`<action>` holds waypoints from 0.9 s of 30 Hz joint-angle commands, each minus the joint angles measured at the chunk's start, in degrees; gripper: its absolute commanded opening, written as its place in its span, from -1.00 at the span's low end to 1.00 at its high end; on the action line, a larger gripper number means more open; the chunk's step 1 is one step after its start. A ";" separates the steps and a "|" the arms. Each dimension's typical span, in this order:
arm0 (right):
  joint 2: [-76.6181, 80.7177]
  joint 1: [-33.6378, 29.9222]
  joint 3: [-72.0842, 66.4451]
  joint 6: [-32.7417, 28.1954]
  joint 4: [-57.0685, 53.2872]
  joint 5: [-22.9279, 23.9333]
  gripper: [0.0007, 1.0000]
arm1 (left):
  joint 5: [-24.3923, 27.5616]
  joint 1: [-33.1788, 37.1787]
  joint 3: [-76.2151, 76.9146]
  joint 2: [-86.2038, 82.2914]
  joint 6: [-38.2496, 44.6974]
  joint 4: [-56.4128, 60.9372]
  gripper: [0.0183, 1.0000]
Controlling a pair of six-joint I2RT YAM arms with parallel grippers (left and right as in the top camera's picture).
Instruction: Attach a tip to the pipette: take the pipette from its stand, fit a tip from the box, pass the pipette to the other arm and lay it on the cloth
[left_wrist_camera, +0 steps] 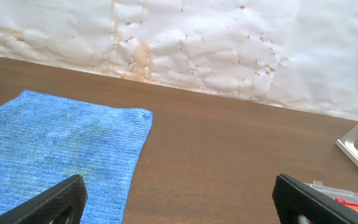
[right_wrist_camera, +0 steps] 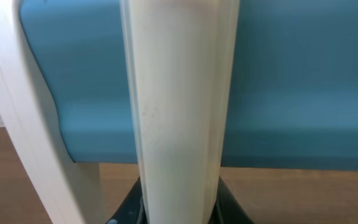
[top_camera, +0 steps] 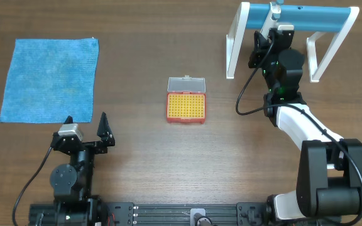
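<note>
Brown wooden table [top_camera: 137, 163], top view: blue square cloth [top_camera: 50, 80] bare, orange tip box [top_camera: 186, 107] mid-table, clear lid flipped back. Task looks barely begun. Right arm stretched to white-and-blue stand [top_camera: 234, 44]; left arm folded near base.

Left wrist view: left pincer [left_wrist_camera: 179, 199] wide open, empty.

Right wrist view: right pincer [right_wrist_camera: 180, 214] clamped on white plastic pipette [right_wrist_camera: 179, 106], which hangs at stand. Tip fitting, handover, laying on cloth all left.
</note>
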 commanded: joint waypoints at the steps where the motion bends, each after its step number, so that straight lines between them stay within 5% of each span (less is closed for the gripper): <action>1: -2.60 0.24 1.46 0.02 0.55 -0.28 -0.84 | -0.85 0.07 -0.13 -0.42 -0.31 -0.33 0.92; 27: -13.33 0.90 0.85 0.00 -10.21 -0.33 -0.84 | -0.85 0.07 -0.13 -0.42 -0.31 -0.33 0.93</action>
